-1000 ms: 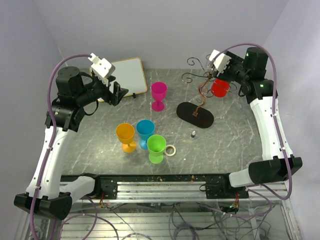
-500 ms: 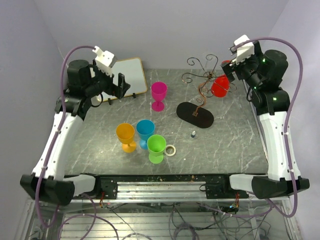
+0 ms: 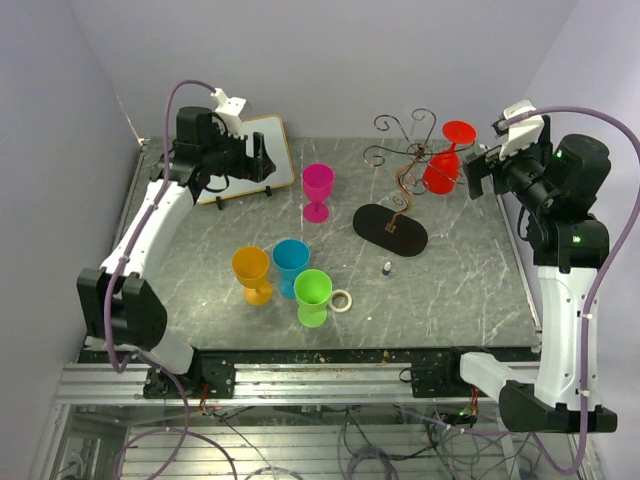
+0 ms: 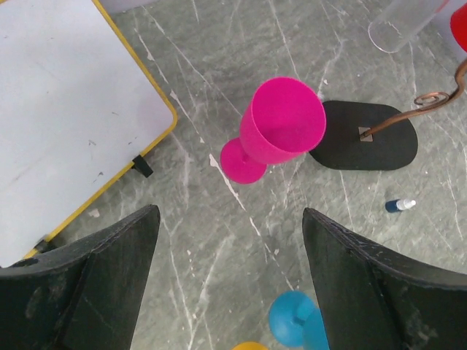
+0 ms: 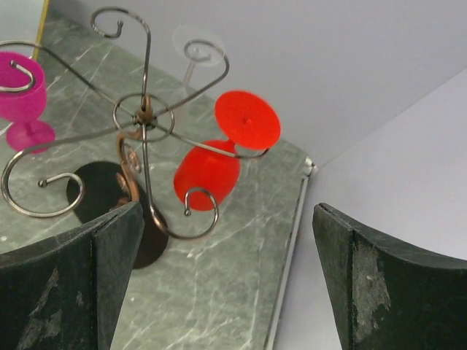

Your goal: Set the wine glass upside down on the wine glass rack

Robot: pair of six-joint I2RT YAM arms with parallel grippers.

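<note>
The wine glass rack (image 3: 401,168) is a dark wire stand with curled arms on a black oval base (image 3: 390,230). A red wine glass (image 3: 443,168) hangs upside down on its right arm, foot up; it also shows in the right wrist view (image 5: 219,164) with the rack (image 5: 139,117). My right gripper (image 3: 480,172) is open and empty, just right of the red glass. My left gripper (image 3: 255,160) is open and empty at the back left, above the table. A magenta goblet (image 3: 318,190) stands upright left of the rack and shows in the left wrist view (image 4: 281,127).
A white board with a yellow frame (image 3: 252,155) lies at the back left. Orange (image 3: 251,272), blue (image 3: 291,263) and green (image 3: 312,296) goblets stand near the front, with a tape ring (image 3: 342,300) beside them. A small blue bottle (image 3: 386,268) lies by the base.
My right gripper has let go of the red glass and drawn back to the right; the glass now hangs on the rack. My left arm has moved down at the rear left.
</note>
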